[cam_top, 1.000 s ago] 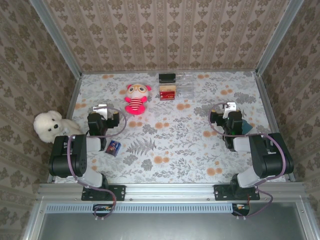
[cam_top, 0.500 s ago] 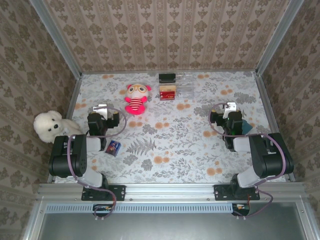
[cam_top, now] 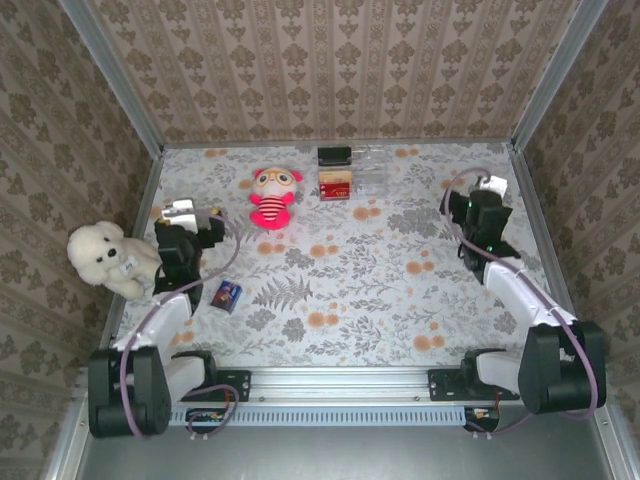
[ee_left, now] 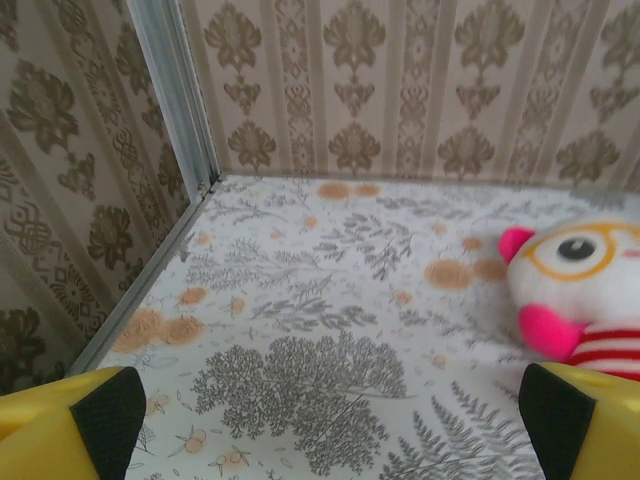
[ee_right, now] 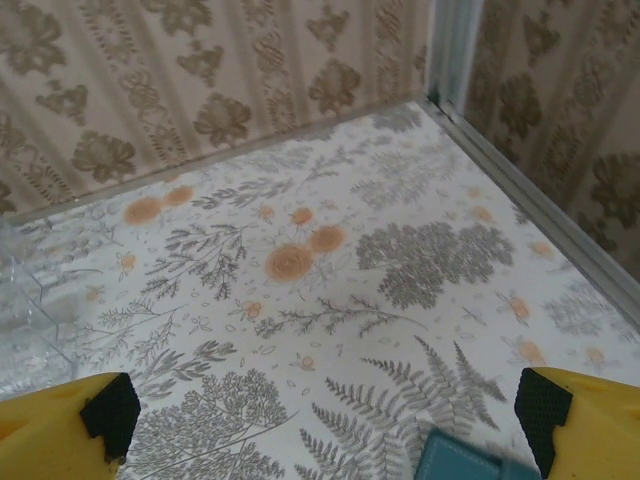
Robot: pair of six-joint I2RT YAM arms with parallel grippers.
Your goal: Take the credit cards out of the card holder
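Print on credit cards (cam_top: pixel 335 185) unreadable; label on blue box (cam_top: pixel 229 295) blurred.

light: bright, even | shadows: faint | wrist views: slightly soft

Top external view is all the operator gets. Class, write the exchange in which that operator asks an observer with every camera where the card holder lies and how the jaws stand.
Operator: Where is the card holder, relative to the right arm?
Observer: On the right wrist camera, a teal corner of the card holder pokes in at the bottom edge, lying on the table between the right jaws, nearer the right-hand one.
Operator: Is either arm gripping anything?
Observer: No. The right jaws and the left jaws both stand wide apart, closed on nothing.
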